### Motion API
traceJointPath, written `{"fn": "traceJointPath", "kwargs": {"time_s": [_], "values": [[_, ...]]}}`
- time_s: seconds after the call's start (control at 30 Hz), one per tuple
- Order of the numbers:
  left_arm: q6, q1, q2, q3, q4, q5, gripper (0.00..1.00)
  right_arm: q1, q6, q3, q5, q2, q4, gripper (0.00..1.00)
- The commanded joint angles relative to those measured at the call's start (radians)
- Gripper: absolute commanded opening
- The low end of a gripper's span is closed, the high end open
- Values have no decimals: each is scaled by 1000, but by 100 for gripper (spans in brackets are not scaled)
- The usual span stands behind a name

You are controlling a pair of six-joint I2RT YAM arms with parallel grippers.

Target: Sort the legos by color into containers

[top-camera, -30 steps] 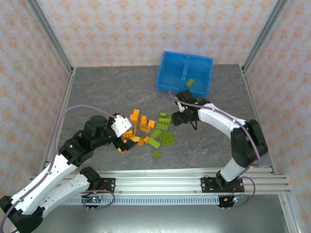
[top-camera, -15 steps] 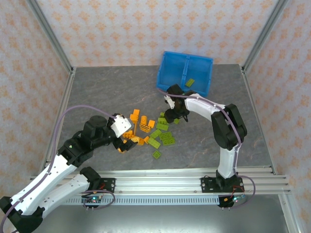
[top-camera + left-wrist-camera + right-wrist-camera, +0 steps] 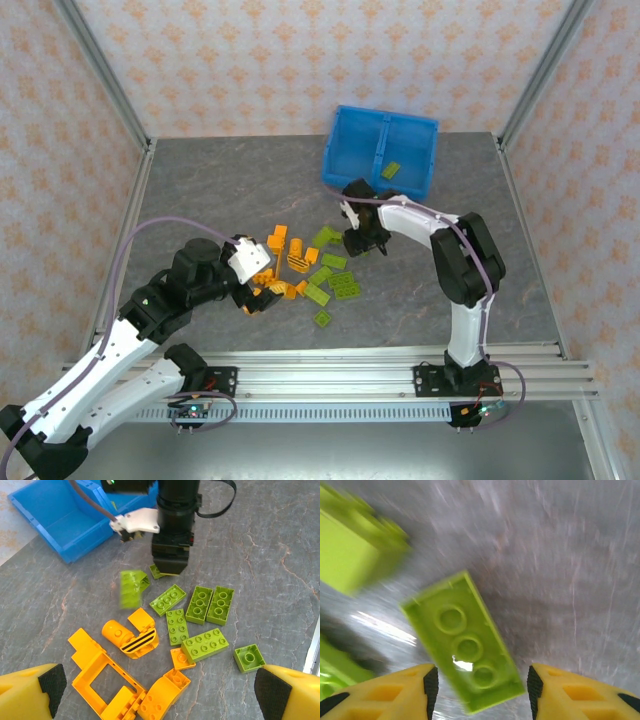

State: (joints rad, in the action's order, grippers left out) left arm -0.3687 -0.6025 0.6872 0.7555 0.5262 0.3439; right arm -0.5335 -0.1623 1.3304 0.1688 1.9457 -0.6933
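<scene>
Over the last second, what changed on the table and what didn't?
The right gripper swung left onto the pile's right edge, jaws narrowing around a lime plate but not yet clamped. A lime brick beside it was knocked leftward and shows blurred. The left gripper stayed open above the orange pieces; the blue bin and the lime piece inside it did not move.
</scene>
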Motion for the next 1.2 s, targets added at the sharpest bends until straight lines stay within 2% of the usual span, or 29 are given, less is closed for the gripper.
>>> {"fn": "traceJointPath", "kwargs": {"time_s": [0.0,0.3,0.4,0.53,0.77,0.87,1.0,1.17], "values": [[-15,0,-10,13,7,7,100,0,35,-55,-102,-26,-15,52],[-13,0,-9,17,14,7,100,1,3,-26,1,-53,5,73],[-13,0,-9,17,14,8,100,0,-16,25,11,1,-9,72],[-14,0,-14,15,18,4,100,0,-13,65,32,72,-18,63],[-14,0,-19,13,12,10,100,1,15,24,29,58,1,42],[-16,0,-24,14,11,33,100,0,54,-11,-3,-13,28,35],[-27,0,-43,8,2,87,100,5,147,-70,-17,-185,104,26],[-46,0,-75,-6,-7,132,100,31,282,-87,-61,-379,198,27]]}}
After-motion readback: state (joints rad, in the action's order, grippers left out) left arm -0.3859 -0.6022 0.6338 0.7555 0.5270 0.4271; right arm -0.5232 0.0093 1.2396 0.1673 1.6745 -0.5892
